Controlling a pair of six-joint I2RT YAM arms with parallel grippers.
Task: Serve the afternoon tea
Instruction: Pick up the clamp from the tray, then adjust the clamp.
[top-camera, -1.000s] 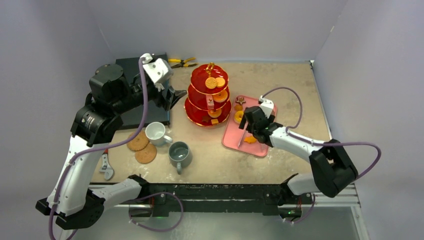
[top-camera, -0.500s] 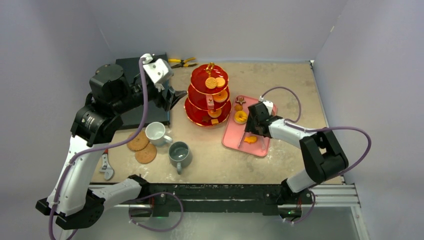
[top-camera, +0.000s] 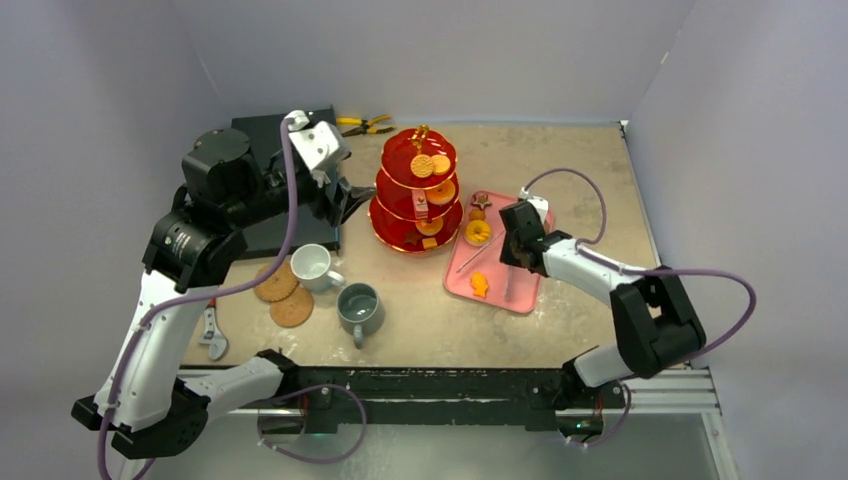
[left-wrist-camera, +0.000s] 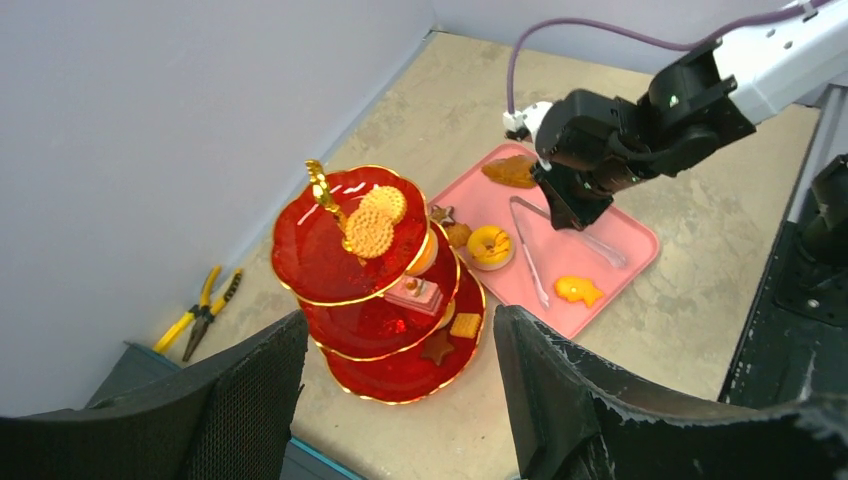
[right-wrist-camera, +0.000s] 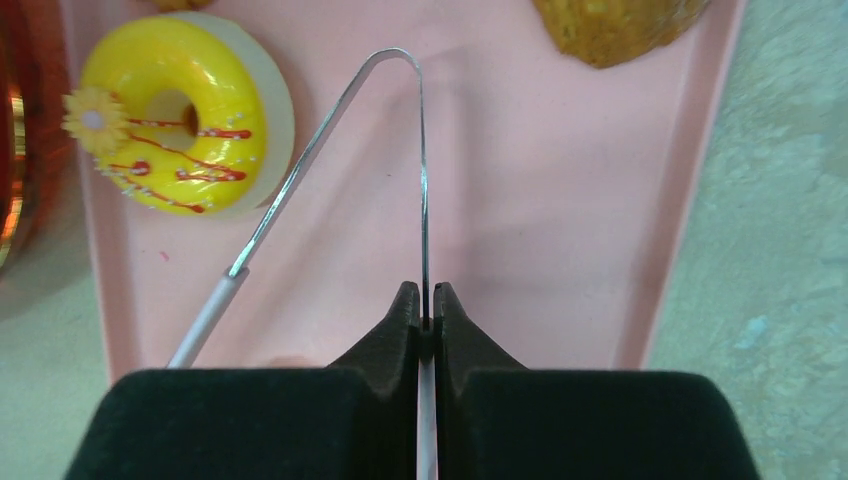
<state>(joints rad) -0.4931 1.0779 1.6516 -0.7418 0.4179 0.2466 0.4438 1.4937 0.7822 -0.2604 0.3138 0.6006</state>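
A red three-tier stand (top-camera: 417, 190) with a gold handle carries biscuits and small pastries. To its right a pink tray (top-camera: 460, 280) holds a yellow doughnut (top-camera: 478, 232), a fish-shaped biscuit (top-camera: 480, 285) and metal tongs (top-camera: 475, 253). My right gripper (right-wrist-camera: 426, 305) is shut on one arm of the tongs (right-wrist-camera: 330, 120), which lie low over the tray (right-wrist-camera: 560, 200) beside the doughnut (right-wrist-camera: 165, 110). Left of the stand (left-wrist-camera: 345, 245), my left gripper (left-wrist-camera: 400, 330) hangs open and empty. A white mug (top-camera: 312, 265) and a grey mug (top-camera: 358, 308) stand near two cork coasters (top-camera: 276, 283).
Yellow-handled pliers (top-camera: 365, 125) lie at the back beside a dark slab (top-camera: 262, 140). A wrench (top-camera: 212, 335) rests near the table's left front edge. A brown pastry (right-wrist-camera: 615, 25) sits at the tray's far end. Walls close in the table on three sides.
The right gripper's jaws went from wide apart to closed on one arm of the tongs, and its wrist shifted slightly towards the front of the tray. The left arm stayed still.
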